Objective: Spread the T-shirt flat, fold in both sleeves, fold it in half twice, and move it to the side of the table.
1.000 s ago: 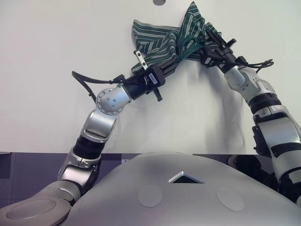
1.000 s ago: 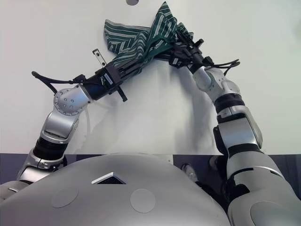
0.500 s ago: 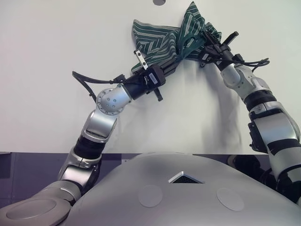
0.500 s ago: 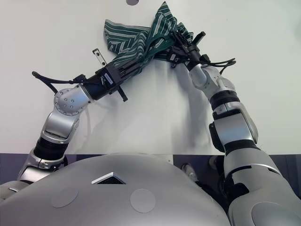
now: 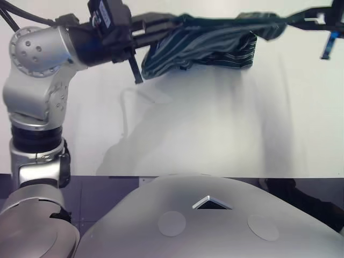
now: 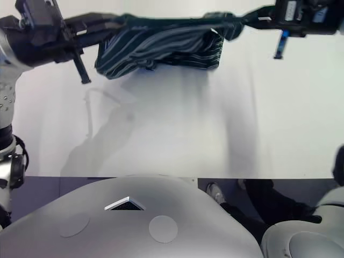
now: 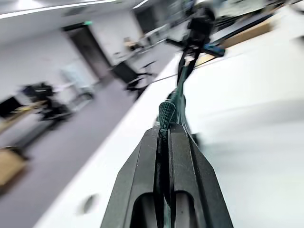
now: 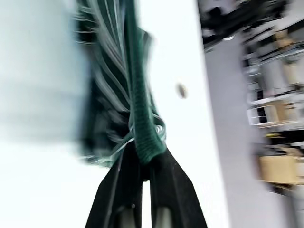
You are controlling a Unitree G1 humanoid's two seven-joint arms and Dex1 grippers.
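T-shirt (image 5: 204, 40), dark green with pale stripes, bunched and taut, ends pinched in left fingers (image 7: 142, 166) and right fingers (image 8: 114, 190)

1. Left arm (image 5: 35, 102): brushed-silver cylindrical links with black bands between segments.
2. Rounded silver joint housing (image 5: 33, 45), dotted with small dark screws.
3. Black cables (image 5: 16, 13) beside the housing.
4. Black wrist block (image 5: 105, 21) with a white label; thin black rod (image 5: 134, 70) beneath.
5. Left gripper (image 7: 165, 127): two matte black fingers, broad at the base, tapering to narrow tips.
6. Right gripper (image 8: 144, 159): same black tapered pair.
7. Right wrist (image 6: 301, 13): black casing, white label, blue part (image 6: 278, 45) below.
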